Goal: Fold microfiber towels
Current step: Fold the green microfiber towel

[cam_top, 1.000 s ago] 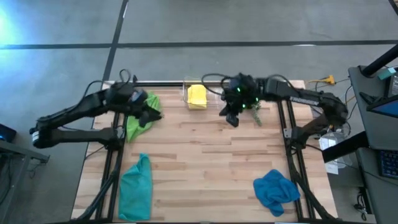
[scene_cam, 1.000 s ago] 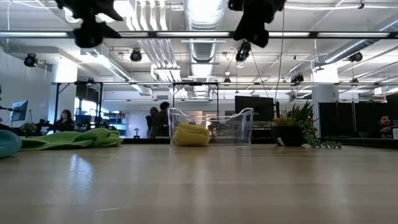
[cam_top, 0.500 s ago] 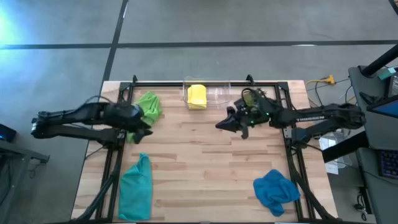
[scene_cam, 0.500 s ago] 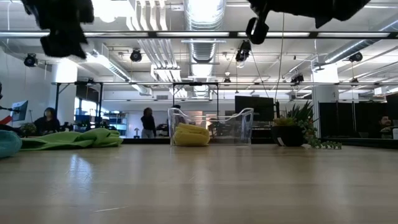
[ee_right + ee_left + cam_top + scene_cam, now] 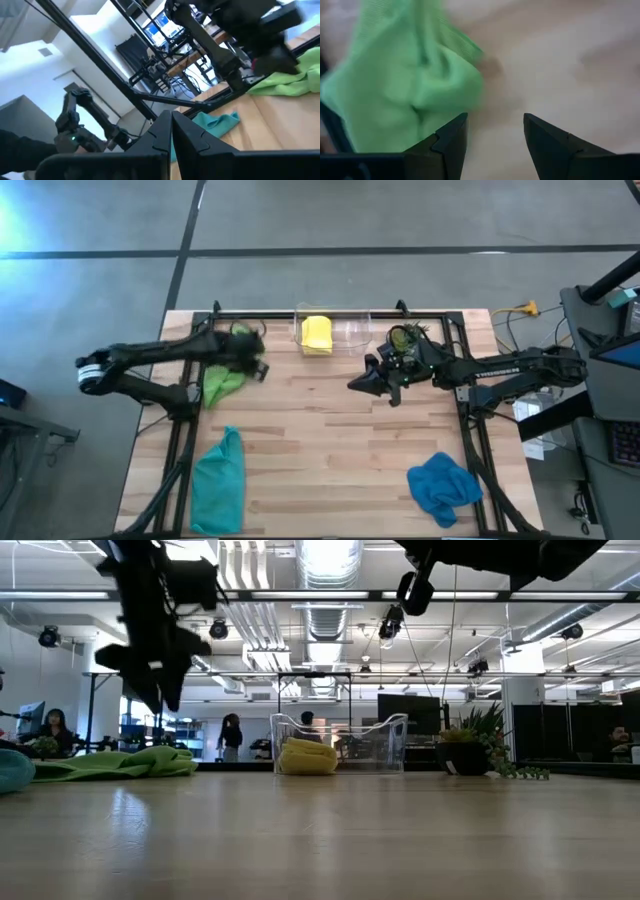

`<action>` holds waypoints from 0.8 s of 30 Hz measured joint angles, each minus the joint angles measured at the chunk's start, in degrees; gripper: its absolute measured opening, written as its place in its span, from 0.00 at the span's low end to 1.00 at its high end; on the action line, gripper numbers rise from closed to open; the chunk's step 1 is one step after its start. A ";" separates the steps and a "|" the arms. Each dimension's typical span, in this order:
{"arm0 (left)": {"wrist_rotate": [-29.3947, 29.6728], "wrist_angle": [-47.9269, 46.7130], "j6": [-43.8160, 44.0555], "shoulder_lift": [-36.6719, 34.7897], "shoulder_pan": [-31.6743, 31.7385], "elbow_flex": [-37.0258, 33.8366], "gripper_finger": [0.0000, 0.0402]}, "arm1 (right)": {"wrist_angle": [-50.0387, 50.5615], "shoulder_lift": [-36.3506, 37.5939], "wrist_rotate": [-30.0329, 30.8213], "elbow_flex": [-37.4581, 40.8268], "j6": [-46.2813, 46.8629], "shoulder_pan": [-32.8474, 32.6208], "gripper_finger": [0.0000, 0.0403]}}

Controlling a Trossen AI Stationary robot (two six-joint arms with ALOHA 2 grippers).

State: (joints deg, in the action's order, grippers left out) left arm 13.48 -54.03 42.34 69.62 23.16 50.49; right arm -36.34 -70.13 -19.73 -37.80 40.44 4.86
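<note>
- A clear plastic bin (image 5: 345, 330) stands at the far edge of the wooden table (image 5: 320, 440), near the middle of that edge; from the low camera its see-through walls rise just above the tabletop.
- Inside the bin, at its left end, lies the yellow towel (image 5: 317, 335), a folded bundle resting on the bin floor; the rest of the bin shows nothing else in it.
- The small potted plant (image 5: 404, 338) stands on the table just right of the bin, outside it.
- The lime green towel (image 5: 222, 378) lies crumpled near the table's far left corner, outside the bin and well left of it.
- The left gripper (image 5: 252, 366) hovers above the table just beside that green cloth, fingers parted with nothing between them; its wrist camera shows bare wood in the gap and the green fabric by one finger.
- The teal towel (image 5: 219, 478) lies bunched lengthwise along the near left side of the table.
- The blue towel (image 5: 443, 485) sits in a loose heap at the near right corner.
- The right gripper (image 5: 356, 382) hangs over the table right of centre, near the plant, its fingers pressed together and empty.
</note>
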 joint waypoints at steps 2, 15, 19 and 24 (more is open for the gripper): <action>-2.72 1.86 -4.10 3.33 5.57 1.14 0.44 | 0.08 0.00 -0.25 0.14 -1.23 0.35 0.02; -10.87 6.94 -19.82 20.98 26.85 14.15 0.44 | 3.45 0.32 -18.04 -0.09 5.04 9.85 0.02; -7.40 5.26 -20.64 24.51 27.78 15.92 0.44 | 3.41 0.44 -18.48 -0.09 5.03 10.40 0.02; -3.49 4.30 -20.90 25.62 28.20 16.00 0.44 | 3.43 0.61 -19.30 -0.09 5.44 11.10 0.02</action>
State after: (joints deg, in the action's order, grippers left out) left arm 9.98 -49.74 21.44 95.24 51.36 66.49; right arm -32.91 -69.52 -39.03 -37.89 45.89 15.96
